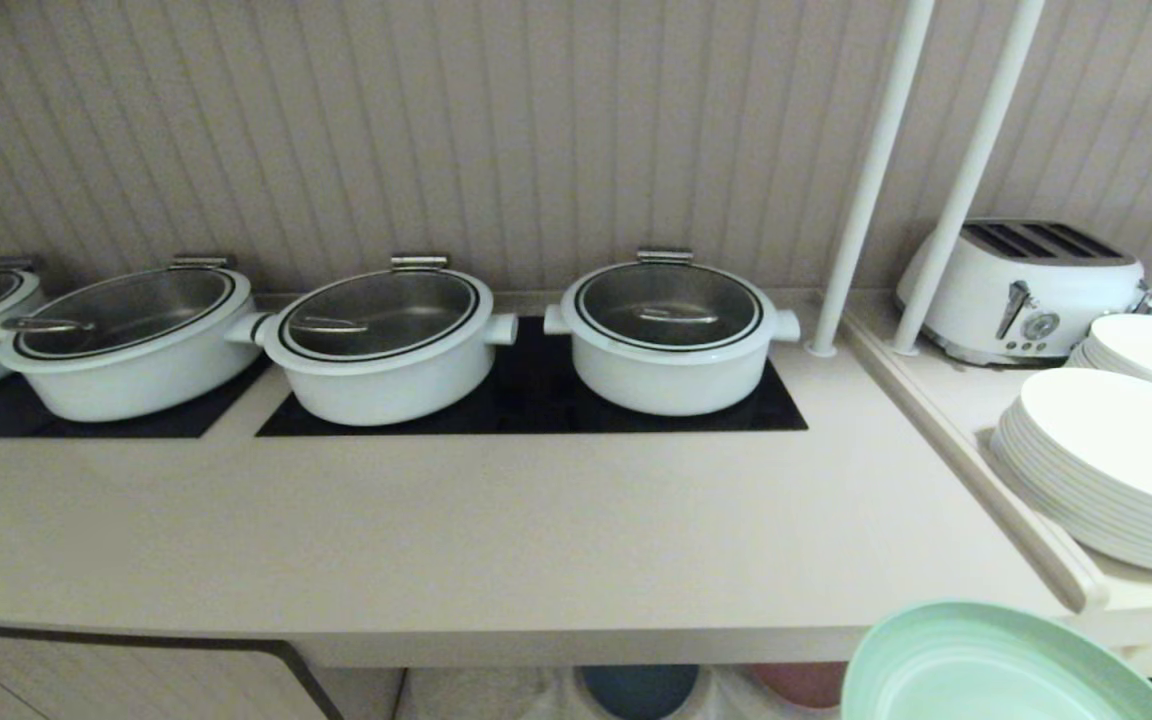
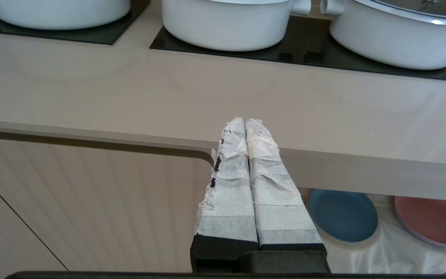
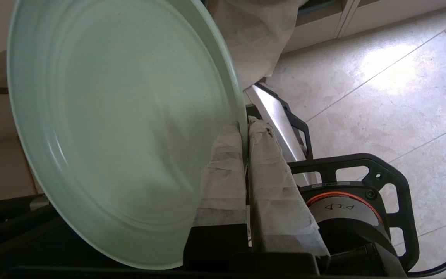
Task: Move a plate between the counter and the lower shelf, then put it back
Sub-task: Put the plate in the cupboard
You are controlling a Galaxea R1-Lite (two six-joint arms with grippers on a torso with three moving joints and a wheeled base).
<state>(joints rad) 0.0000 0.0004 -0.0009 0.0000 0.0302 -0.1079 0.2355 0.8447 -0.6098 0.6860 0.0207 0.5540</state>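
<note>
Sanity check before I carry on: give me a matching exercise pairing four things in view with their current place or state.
1. plate
2. left gripper
3. dark blue plate
4. white pots

A. on the black hob panels
B. shut, empty, before the counter edge
C. pinched at its rim by the right gripper
D. lying in the lower shelf

Pairs: 1-C, 2-B, 3-D, 4-A

The mint-green plate [image 1: 996, 665] is held tilted in front of the beige tabletop's [image 1: 496, 540] front edge, its rim pinched, outside the cloth-floored lower shelf [image 2: 393, 252].
</note>
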